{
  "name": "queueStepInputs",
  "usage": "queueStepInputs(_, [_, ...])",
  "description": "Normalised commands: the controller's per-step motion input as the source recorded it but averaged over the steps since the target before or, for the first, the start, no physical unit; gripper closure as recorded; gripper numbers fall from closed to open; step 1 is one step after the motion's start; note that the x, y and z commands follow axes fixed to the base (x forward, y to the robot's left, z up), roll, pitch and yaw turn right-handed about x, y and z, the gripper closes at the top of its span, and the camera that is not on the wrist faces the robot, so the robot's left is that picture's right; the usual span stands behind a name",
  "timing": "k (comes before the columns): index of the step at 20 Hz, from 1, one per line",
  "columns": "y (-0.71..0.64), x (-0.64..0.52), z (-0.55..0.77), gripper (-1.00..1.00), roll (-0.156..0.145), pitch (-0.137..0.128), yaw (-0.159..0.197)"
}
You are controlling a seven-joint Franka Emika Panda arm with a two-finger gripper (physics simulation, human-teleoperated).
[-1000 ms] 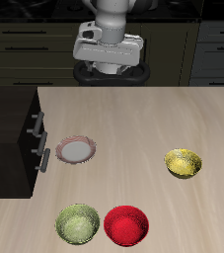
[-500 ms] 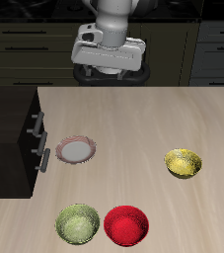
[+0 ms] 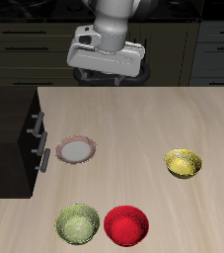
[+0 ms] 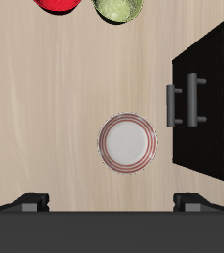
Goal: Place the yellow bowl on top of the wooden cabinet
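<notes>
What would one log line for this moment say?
phase: start | gripper: high at table's back, holding nothing | round golden-yellow bowl: on table, untouched | dark cabinet: top bare

Plate (image 3: 75, 150), olive-green bowl (image 3: 77, 223), red bowl (image 3: 126, 225)

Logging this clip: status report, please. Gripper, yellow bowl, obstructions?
Gripper high at table's back, empty, open. Yellow bowl alone on table, untouched. Cabinet top bare; plate beside it, not blocking.

Dark cabinetry with drawer fronts (image 3: 25, 44) lines the back behind the light wood tabletop (image 3: 133, 128).
</notes>
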Motion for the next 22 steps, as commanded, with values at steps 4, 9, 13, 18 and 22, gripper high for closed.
queueStepInputs(4, [-0.12, 0.29, 0.02, -1.0, -0.039, 0.01, 0.002])
queueStepInputs(9, [-0.07, 0.22, 0.06, -1.0, -0.023, 0.003, -0.005])
queueStepInputs(13, [-0.02, 0.2, 0.05, -1.0, -0.008, -0.006, 0.019])
queueStepInputs(18, [-0.05, 0.18, 0.09, -1.0, -0.025, -0.023, 0.003])
queueStepInputs(22, [-0.12, 0.16, 0.0, -1.0, -0.02, 0.004, -0.001])
